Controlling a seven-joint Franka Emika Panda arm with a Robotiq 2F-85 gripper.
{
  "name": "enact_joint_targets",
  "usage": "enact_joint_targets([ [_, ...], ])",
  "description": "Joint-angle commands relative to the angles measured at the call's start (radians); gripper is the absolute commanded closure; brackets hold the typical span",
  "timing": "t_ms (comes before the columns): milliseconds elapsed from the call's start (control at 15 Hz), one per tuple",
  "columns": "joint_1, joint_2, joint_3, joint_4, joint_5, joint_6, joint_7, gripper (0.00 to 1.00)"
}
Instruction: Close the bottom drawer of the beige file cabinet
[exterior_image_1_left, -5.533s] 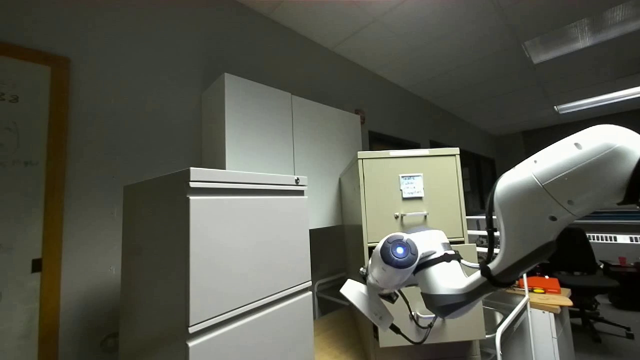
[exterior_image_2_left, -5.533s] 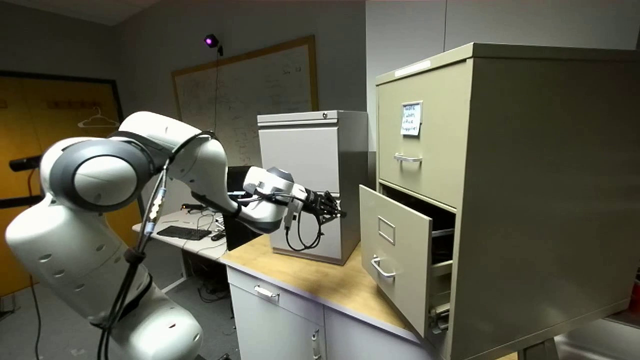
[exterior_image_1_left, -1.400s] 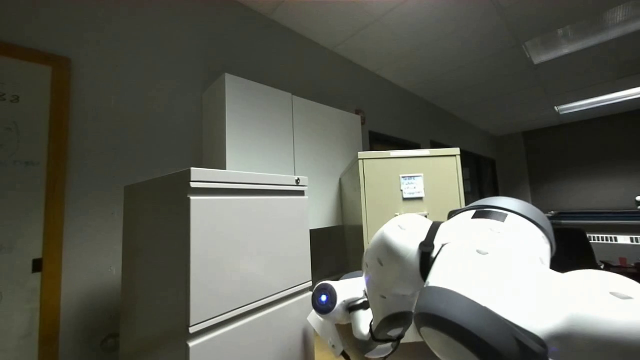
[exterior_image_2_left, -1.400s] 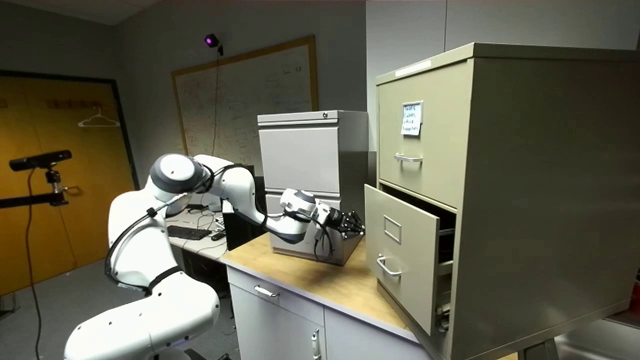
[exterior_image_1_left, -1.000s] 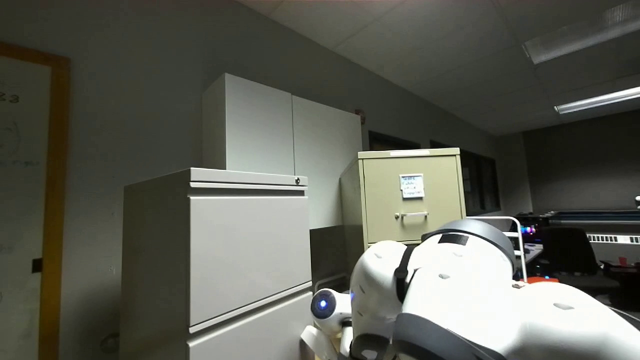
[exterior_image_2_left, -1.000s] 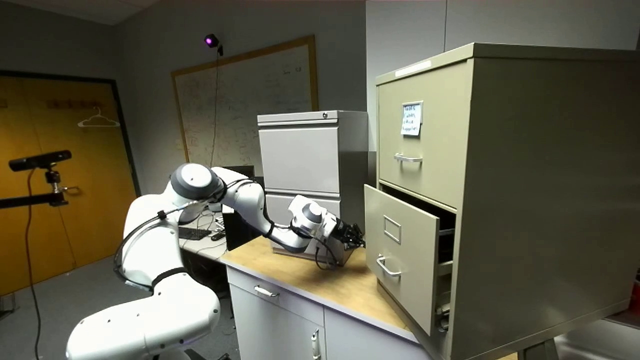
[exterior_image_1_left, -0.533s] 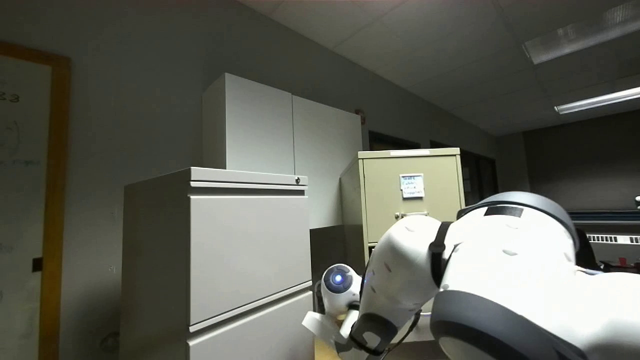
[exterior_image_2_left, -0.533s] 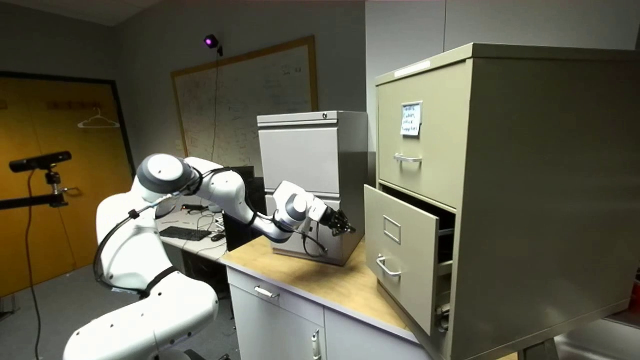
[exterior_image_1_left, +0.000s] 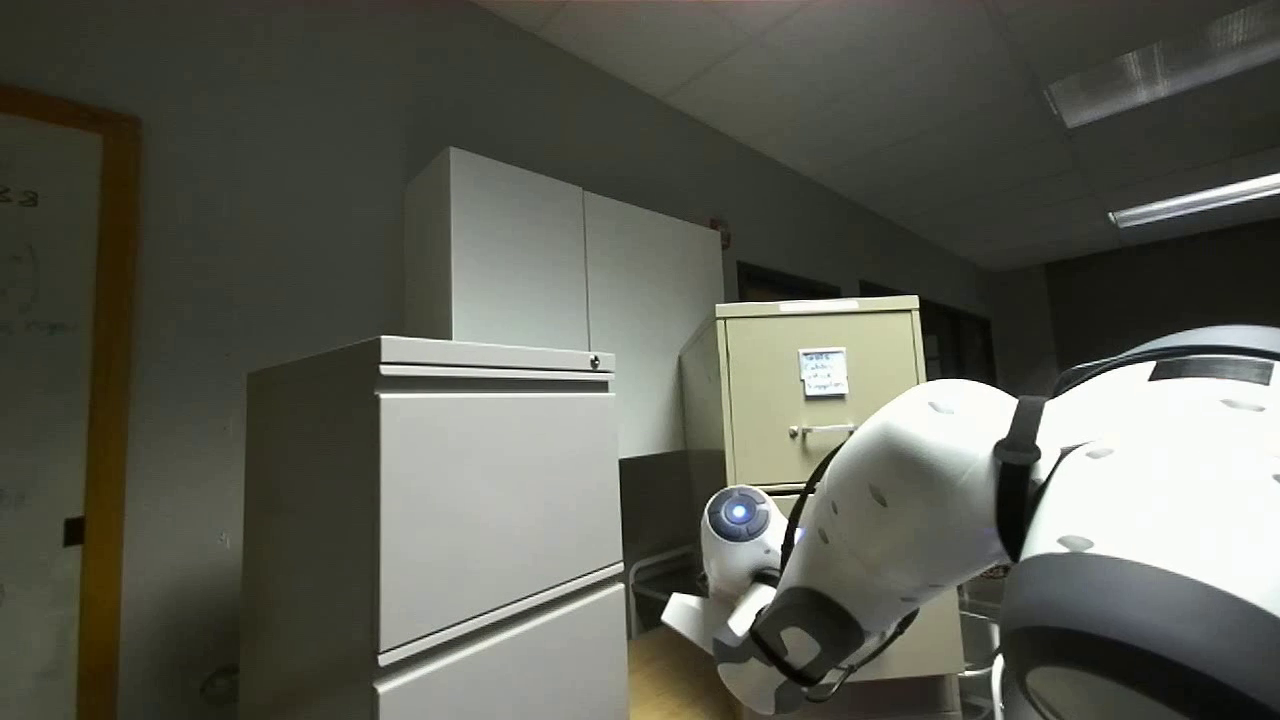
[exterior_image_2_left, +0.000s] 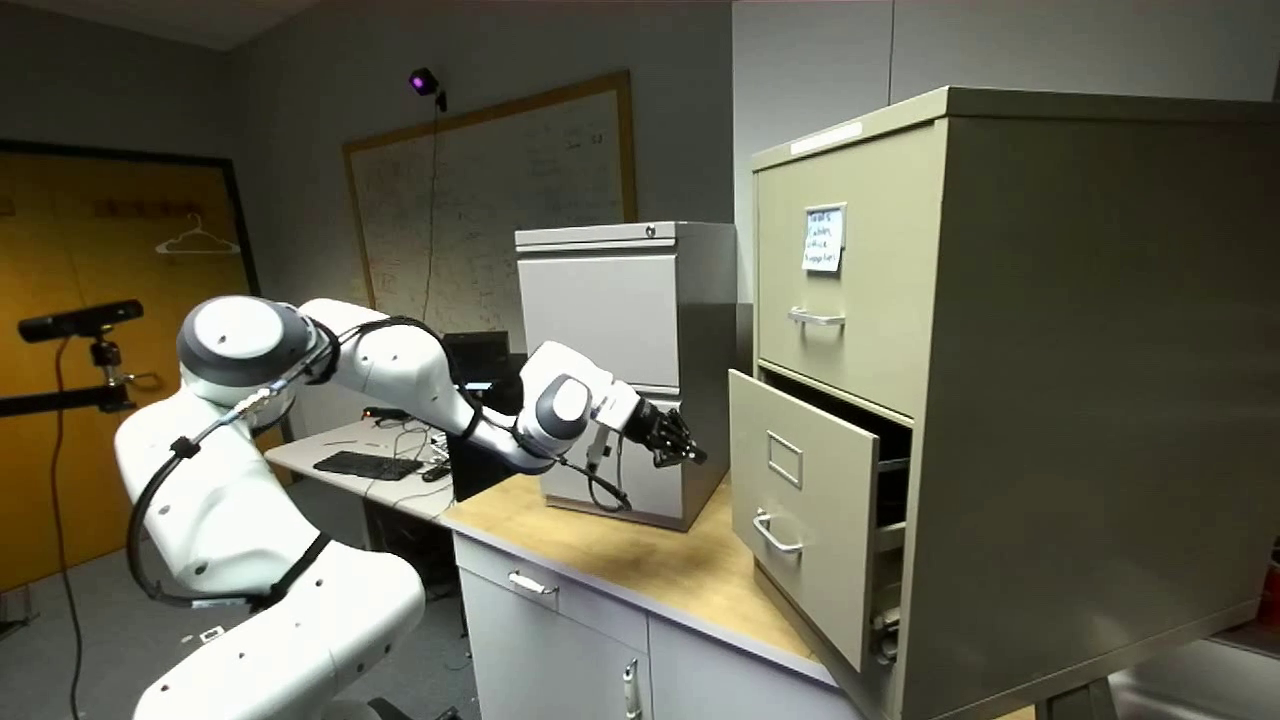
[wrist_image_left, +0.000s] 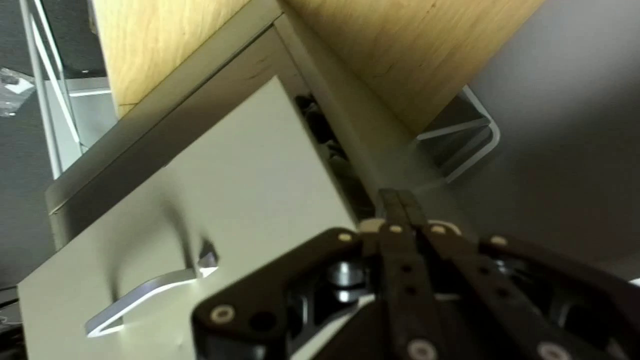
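Observation:
The beige file cabinet (exterior_image_2_left: 1080, 400) shows in both exterior views (exterior_image_1_left: 765, 370), with a white paper on its shut top drawer. Its bottom drawer (exterior_image_2_left: 810, 560) stands partly open. In an exterior view my arm hides much of the drawer front (exterior_image_1_left: 930, 645). The wrist view shows the drawer front (wrist_image_left: 240, 175) at left with its metal handle (wrist_image_left: 145, 295), and a dark gap behind its edge. My gripper (wrist_image_left: 400, 197) is shut with its fingertips together and nothing between them. In an exterior view the gripper (exterior_image_2_left: 690, 450) is left of the drawer's far edge, apart from it.
A pale grey cabinet (exterior_image_2_left: 600, 310) stands behind the gripper on the wooden counter (exterior_image_2_left: 640, 555); it also shows in an exterior view (exterior_image_1_left: 500, 520). A white metal rail (wrist_image_left: 482, 135) is beyond the beige cabinet. A desk with a keyboard (exterior_image_2_left: 368, 466) is at the back left.
Over several seconds the drawer has moved slightly inward. In the last second the gripper has drawn back and up from the drawer's far edge while the drawer stayed still.

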Motion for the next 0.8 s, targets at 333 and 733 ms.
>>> enact_joint_targets([
  [333,0.014,-0.114,-0.137,-0.130,0.017,-0.057,0.010,1.00],
  [733,-0.129,-0.184,-0.018,-0.081,0.047,-0.084,0.147,1.00],
])
